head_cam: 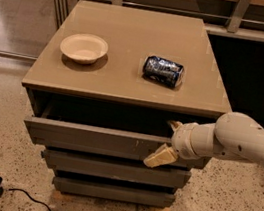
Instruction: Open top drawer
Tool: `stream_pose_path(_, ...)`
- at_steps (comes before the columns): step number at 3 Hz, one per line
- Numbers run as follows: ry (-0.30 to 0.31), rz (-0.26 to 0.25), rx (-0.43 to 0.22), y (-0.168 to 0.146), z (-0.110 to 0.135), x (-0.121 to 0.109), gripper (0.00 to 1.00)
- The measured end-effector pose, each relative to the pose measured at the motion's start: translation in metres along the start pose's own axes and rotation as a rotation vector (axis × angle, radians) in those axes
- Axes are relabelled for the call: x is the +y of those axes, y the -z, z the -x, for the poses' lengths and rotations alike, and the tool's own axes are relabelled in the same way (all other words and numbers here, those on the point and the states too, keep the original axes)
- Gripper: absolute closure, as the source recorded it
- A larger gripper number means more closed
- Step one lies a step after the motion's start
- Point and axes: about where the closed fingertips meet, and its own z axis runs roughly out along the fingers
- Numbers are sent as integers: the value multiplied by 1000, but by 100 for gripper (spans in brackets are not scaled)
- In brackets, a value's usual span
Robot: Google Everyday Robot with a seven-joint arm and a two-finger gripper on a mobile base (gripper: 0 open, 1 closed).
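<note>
The top drawer (90, 138) of a grey-brown cabinet is pulled out a little, with a dark gap showing between its front panel and the cabinet top. Small pale scratches mark the panel right of centre. My gripper (166, 141) sits at the right part of the drawer's top edge. One pale finger (160, 156) lies over the front of the panel and another (174, 126) reaches behind it into the gap. The white arm (240, 142) comes in from the right.
On the cabinet top (135, 32) stand a pale bowl (83, 48) at the left and a dark can (163, 71) lying on its side at the right. Two narrower drawers (111, 167) sit below. Cables (20, 194) lie on the speckled floor.
</note>
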Motion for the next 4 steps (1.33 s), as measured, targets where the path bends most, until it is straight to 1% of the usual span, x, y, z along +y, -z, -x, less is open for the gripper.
stream_pose_path(2, -5, 4, -7, 3, -3, 3, 64)
stream_pose_path(3, -12, 5, -29, 21, -9, 22, 88)
stream_pose_path(4, -18, 1, -36, 29, -12, 29, 100)
